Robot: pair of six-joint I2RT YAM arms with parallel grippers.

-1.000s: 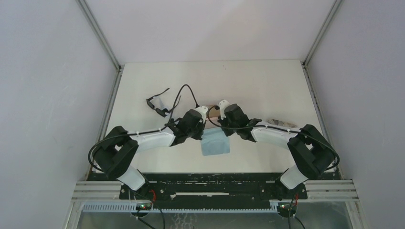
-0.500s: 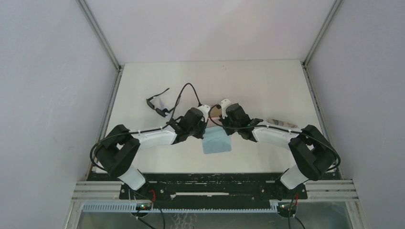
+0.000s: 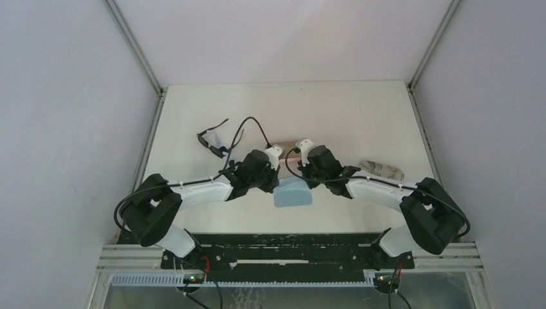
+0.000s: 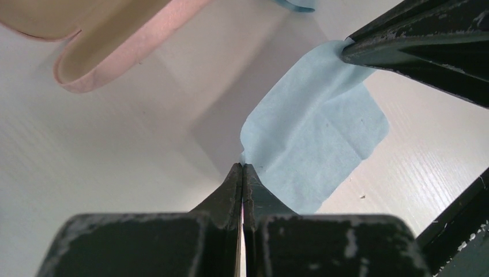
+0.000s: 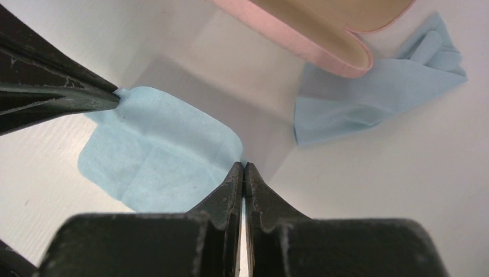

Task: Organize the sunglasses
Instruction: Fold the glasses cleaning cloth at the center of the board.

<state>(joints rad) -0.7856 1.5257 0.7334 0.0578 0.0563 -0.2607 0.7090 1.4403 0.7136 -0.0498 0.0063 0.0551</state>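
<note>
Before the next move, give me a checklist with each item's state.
1. Left end effector shut on light-blue cloth corner: ok.
2. Right end effector shut on another corner: ok.
3. Cloth clear of pink case: ok.
4. Cloth lifted off table: cannot tell.
5. Black sunglasses put away: not ok, loose on table.
6. Patterned pouch put away: not ok, loose on table.
</note>
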